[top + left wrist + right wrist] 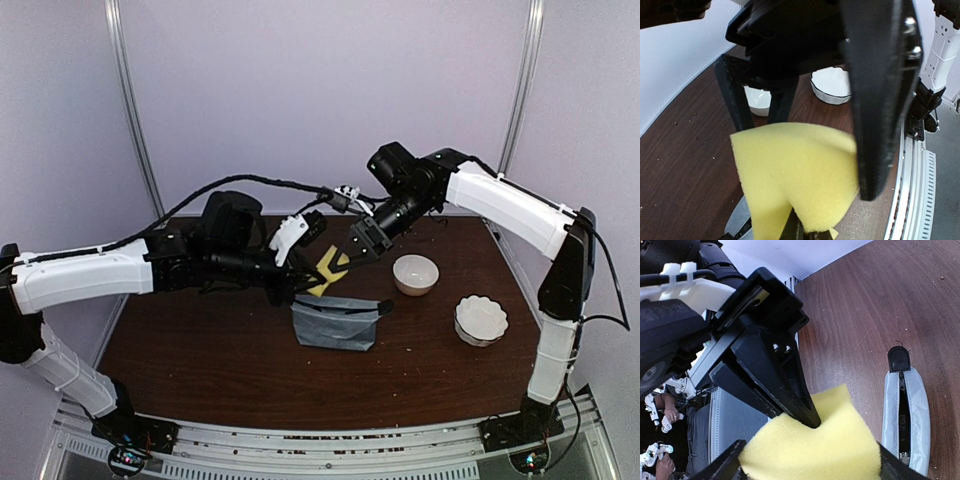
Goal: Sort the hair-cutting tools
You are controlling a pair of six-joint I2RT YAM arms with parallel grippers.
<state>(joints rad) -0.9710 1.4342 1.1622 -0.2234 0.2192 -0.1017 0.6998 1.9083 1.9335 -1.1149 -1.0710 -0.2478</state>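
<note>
No scissors, comb, clipper or attachment shows in any view. Both grippers meet above the table's middle on a folded yellow sponge [328,270]. My left gripper [308,280] comes in from the left. In the left wrist view [805,231] its fingers are mostly hidden behind the sponge [795,175]. My right gripper [352,252] comes in from the right. In the right wrist view [810,466] the sponge [815,450] fills the gap between its two fingers, and the left gripper's pointed tip presses into the fold.
A grey zip pouch [335,325] lies just below the sponge, its zip partly open with dark contents [900,415]. Two white bowls stand to the right, one round [415,273], one scalloped [480,318]. Both also show in the left wrist view.
</note>
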